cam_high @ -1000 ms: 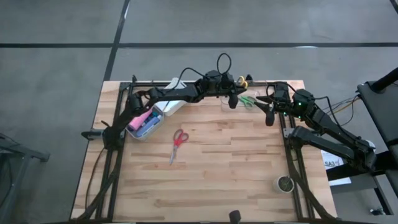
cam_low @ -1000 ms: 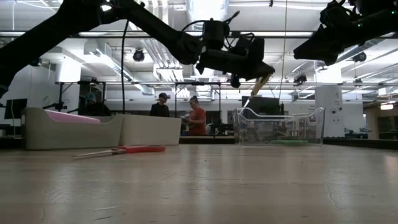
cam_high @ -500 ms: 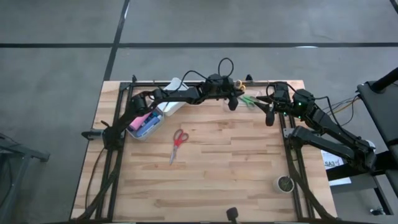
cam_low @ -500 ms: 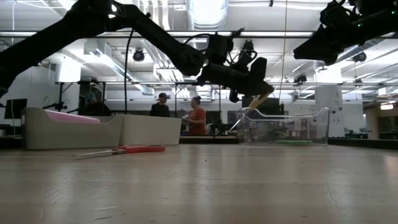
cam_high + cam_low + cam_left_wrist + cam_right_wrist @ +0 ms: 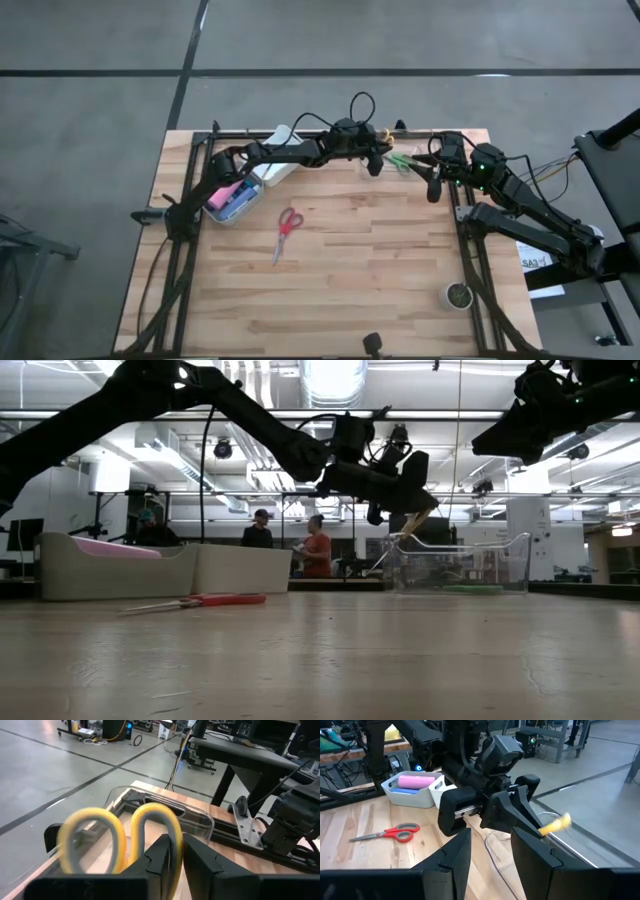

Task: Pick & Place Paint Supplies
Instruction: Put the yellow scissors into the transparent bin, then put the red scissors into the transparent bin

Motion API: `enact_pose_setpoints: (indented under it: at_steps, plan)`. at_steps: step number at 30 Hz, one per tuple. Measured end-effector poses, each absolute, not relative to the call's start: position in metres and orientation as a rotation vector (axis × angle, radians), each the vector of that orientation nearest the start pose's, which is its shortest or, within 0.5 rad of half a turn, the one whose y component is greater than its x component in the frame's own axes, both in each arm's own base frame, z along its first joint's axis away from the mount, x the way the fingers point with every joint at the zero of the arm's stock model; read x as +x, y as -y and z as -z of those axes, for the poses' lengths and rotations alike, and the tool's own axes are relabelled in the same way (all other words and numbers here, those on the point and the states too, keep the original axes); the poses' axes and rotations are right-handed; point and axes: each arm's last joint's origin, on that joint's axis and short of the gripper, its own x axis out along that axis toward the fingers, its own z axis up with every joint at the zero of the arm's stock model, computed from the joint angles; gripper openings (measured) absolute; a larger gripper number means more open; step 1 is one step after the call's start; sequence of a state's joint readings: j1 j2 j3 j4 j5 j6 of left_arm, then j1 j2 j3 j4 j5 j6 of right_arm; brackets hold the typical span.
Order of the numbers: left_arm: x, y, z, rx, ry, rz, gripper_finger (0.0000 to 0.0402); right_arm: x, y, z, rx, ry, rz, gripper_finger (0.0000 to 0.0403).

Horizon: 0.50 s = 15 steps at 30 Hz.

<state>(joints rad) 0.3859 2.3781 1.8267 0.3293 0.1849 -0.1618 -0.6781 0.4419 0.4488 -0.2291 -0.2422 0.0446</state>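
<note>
Three containers sit near the far edge of the wooden table [image 5: 380, 280]. A white bin [image 5: 238, 198] by the far-left corner holds the pink bottle [image 5: 229, 192] lying beside a blue item [image 5: 241, 201]; another white bin [image 5: 278, 165] stands just beyond it, its contents hidden. A clear plastic bin [image 5: 455, 562] sits right of the middle of the far edge, with green-handled scissors [image 5: 400, 160] lying in it.

Three pairs of scissors show in all: the green pair in the clear bin, a red-handled pair [image 5: 286, 232] lying flat on the bare wood left of centre, and a yellow-handled pair [image 5: 120, 840] in the left gripper [image 5: 376, 160]. That gripper reaches across the far edge and hangs over the clear bin; its fingers sit on either side of one yellow loop, and whether they still pinch it cannot be told. The scissors hang tilted from it, above the bin's rim.

One right gripper [image 5: 433, 186] hovers high by the far-right corner, near the clear bin, its fingers parted and empty.

One small round dark object [image 5: 457, 295] rests near the right edge toward the front corner.

Beyond the table lies a grey concrete floor with dark lines; at table height a large workshop shows, with ceiling lights, desks and two people [image 5: 290, 544] standing far off.
</note>
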Motion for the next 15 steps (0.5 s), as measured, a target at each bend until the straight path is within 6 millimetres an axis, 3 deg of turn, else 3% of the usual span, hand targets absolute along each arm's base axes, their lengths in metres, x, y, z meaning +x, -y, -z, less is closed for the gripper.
enact_pose_setpoints:
  at_steps: [15]
  plan:
    - [0.5063, -0.2006, -0.1882, -0.251, -0.192, -0.200, 0.0136, 0.0974, 0.0695, -0.2570, 0.143, -0.191, 0.439, 0.0137]
